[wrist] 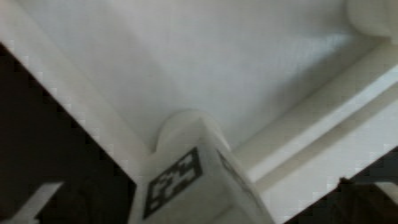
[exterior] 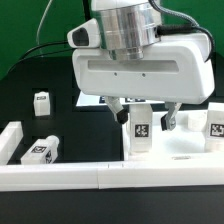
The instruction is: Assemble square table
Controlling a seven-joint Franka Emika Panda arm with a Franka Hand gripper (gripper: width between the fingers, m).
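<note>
The white square table slab (exterior: 178, 148) lies at the exterior view's right, against the low white wall. One tagged white leg (exterior: 141, 128) stands upright on the slab near its corner. My gripper (exterior: 145, 118) is open and hangs over this leg, one finger on each side and apart from it. In the wrist view the leg (wrist: 192, 172) rises from the slab (wrist: 214, 70), with dark fingertips (wrist: 39, 205) far out on both sides. A second leg (exterior: 215, 126) stands at the slab's right edge. A third leg (exterior: 41, 103) stands on the black table. A fourth leg (exterior: 40, 150) lies at the left.
A long low white wall (exterior: 60, 176) runs along the front, with a short white side piece (exterior: 10, 140) at the exterior view's left. Black cables trail at the back left. The black table top (exterior: 80, 130) shows between the loose legs and the slab.
</note>
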